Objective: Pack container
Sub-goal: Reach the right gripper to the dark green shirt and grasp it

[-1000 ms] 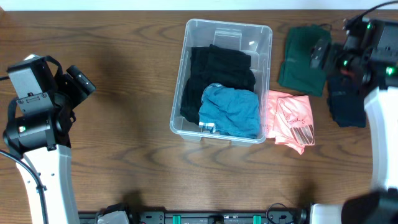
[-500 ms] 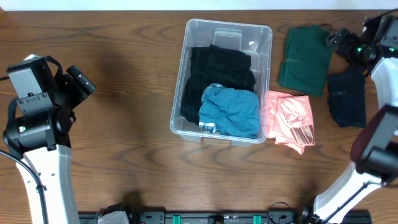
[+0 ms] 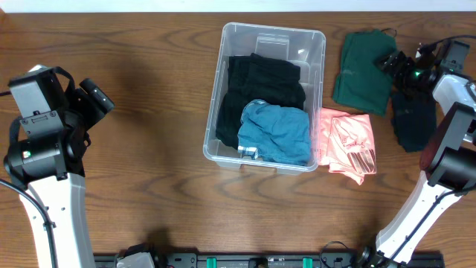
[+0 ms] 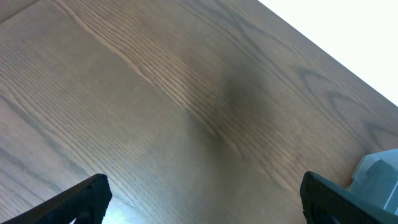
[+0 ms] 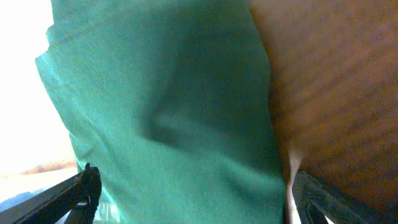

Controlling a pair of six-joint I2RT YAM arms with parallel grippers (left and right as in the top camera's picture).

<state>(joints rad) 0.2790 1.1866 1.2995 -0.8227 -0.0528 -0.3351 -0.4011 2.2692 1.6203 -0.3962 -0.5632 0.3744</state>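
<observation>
- Since a second ago only the right arm has been moved: it has been swung out toward the desk's right edge, and its pincer has been brought back to the right edge of the green garment (image 3: 361, 71). Nothing else has been shifted.
- At the far left, the left pincer (image 4: 205, 200) is held above bare desk (image 3: 149, 149), with its jaws wide apart and nothing between them.
- In the middle, near the far edge of the desk, the container (image 3: 274, 27) is standing upright. A black garment (image 3: 260, 82) is lying in it, and a blue garment (image 3: 275, 132) is lying on top at the near end. A bare strip is left at the far end.
- It is judged that the container is light, rather stiff, smooth and slippery, so it is best taken at the rimmed edge of a short side, not at the flat wall.
- Just beside the right wall of the container, a pink garment (image 3: 348, 141) is lying, touching it or nearly so.
- Further right, the green garment is laid flat. It is judged to be soft and limp, best pinched at a folded edge.
- At the green garment's edge, the right pincer (image 5: 189, 199) is held open, with green cloth seen between the jaws but not yet clamped.
- At the far right, a dark blue garment (image 3: 413, 119) is lying.
</observation>
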